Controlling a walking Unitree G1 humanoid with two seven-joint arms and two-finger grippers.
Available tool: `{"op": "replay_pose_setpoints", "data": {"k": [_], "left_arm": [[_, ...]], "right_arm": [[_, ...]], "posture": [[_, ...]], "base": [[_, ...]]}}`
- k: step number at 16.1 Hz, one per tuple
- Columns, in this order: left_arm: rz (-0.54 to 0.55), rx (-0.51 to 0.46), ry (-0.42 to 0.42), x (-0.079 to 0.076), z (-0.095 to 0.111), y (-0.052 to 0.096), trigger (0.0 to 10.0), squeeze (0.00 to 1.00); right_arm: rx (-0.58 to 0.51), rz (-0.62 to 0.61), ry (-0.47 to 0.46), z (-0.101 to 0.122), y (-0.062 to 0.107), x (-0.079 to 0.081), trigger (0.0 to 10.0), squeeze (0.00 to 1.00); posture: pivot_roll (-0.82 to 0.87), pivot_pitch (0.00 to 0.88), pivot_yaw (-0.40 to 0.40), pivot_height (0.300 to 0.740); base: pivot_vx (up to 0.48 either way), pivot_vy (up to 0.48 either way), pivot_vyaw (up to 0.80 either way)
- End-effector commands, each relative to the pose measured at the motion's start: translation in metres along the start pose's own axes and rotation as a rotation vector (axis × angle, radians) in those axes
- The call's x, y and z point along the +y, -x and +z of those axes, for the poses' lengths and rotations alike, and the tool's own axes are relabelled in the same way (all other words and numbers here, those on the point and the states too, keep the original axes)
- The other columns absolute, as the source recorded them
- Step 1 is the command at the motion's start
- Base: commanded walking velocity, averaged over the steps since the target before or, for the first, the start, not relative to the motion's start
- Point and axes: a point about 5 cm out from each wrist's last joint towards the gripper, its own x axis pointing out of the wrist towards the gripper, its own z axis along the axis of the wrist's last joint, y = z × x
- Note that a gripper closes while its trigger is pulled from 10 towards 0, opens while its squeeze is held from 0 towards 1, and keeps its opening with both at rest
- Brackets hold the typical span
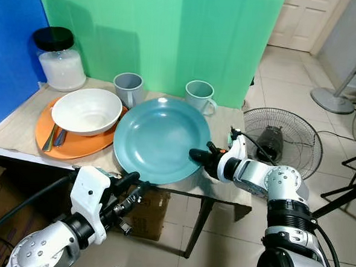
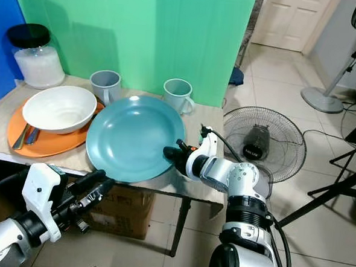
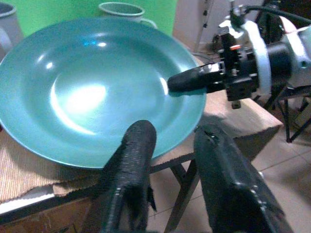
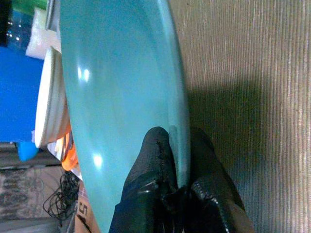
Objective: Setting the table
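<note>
Item: teal plate (image 1: 159, 138), held tilted above the table (image 1: 21, 130) at centre; your right hand (image 1: 196, 154) pinches its four-o'clock rim. Your left hand (image 1: 132, 191), released, waits just off the six-o'clock edge, so right leads.

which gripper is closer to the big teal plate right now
Right. The right gripper has its jaws pinching the teal plate at its rim; the left gripper hangs open just below the plate's near edge, not touching.

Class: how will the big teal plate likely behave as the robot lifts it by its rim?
The teal plate looks rigid, so it should not flex. Its glossy surface suggests it could slip between the right gripper fingers. Held at one edge only, the wide plate may sag downward.
</note>
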Motion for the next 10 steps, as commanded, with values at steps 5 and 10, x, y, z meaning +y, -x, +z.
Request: {"op": "replay_pose_setpoints", "data": {"k": [5, 10], "left_arm": [[-0.051, 0.010, -0.023, -0.004, 0.003, 0.001, 10.0, 1.00], [-0.071, -0.046, -0.002, -0.008, 0.013, 0.003, 10.0, 1.00]], "right_arm": [[-0.046, 0.050, -0.034, 0.004, 0.019, -0.001, 0.0, 0.00], [-0.154, 0.083, -0.044, 0.019, 0.048, -0.003, 0.0, 0.00]], "posture": [[-0.03, 0.002, -0.018, 0.740], [-0.03, 0.000, -0.013, 0.740]], "base": [[0.000, 0.000, 0.00], [0.000, 0.000, 0.00]]}}
